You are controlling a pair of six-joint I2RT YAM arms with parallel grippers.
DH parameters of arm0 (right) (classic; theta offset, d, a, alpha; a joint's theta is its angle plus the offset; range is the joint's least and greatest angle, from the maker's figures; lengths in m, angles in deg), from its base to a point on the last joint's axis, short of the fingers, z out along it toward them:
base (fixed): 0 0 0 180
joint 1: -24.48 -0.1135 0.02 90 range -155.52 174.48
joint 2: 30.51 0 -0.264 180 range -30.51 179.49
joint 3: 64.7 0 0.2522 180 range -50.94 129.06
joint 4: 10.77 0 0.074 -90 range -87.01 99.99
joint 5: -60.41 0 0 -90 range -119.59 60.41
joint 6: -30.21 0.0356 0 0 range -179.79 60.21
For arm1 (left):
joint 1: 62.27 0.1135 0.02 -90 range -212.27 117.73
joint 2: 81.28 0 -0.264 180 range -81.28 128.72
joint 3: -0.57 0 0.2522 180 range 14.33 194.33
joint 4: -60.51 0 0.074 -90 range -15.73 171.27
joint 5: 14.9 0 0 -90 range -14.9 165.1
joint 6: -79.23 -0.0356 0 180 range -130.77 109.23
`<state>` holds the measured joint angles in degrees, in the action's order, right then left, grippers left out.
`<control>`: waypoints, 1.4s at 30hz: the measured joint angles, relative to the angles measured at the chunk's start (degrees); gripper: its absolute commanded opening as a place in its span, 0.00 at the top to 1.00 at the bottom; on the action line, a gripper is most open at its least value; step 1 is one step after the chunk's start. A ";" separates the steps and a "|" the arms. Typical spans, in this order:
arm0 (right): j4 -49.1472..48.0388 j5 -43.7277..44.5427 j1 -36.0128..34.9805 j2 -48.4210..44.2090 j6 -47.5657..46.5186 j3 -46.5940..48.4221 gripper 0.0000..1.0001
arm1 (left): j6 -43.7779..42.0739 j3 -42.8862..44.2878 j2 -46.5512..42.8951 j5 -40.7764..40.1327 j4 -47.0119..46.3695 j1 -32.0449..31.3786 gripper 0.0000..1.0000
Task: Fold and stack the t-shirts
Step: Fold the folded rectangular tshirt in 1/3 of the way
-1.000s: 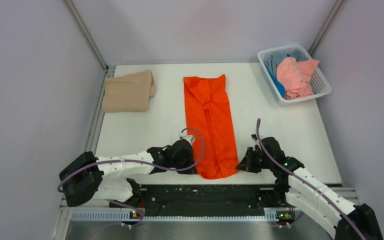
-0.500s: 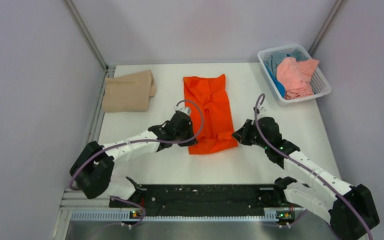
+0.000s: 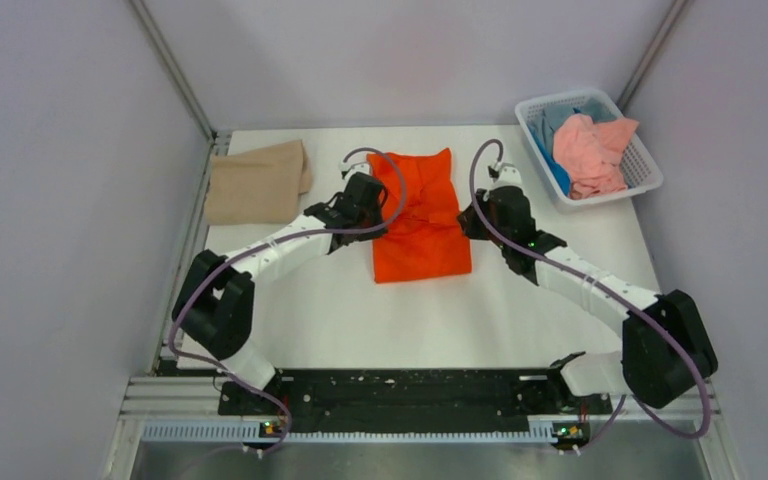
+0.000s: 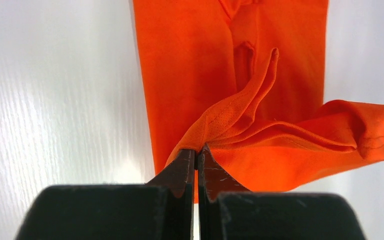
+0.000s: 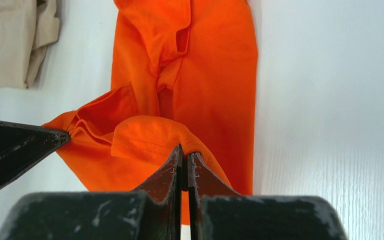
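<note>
The bright orange t-shirt lies mid-table, its near end lifted and carried over its far half. My left gripper is shut on the shirt's left hem corner. My right gripper is shut on the right hem corner. Both hold the cloth a little above the lower layer. A folded tan-beige t-shirt lies at the far left, also in the right wrist view. A salmon-pink t-shirt and a blue one lie in the basket.
The white lattice basket stands at the far right corner. Grey walls close in the table on the left, back and right. The left gripper's finger shows in the right wrist view.
Both grippers have moved from the near edge toward the back, carrying the orange shirt's near end over its far half. The shirt's outline is now about two-thirds as long.
</note>
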<state>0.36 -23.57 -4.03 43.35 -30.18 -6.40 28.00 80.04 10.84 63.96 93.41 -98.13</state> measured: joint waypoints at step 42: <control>-2.34 -11.74 8.02 9.27 -2.43 2.10 0.01 | -3.65 -1.99 0.74 15.13 1.03 10.40 0.01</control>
<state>-1.98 -35.31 3.99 52.62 -32.61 -4.30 24.35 78.06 11.58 79.08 94.44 -87.72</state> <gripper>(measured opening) 0.987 0.991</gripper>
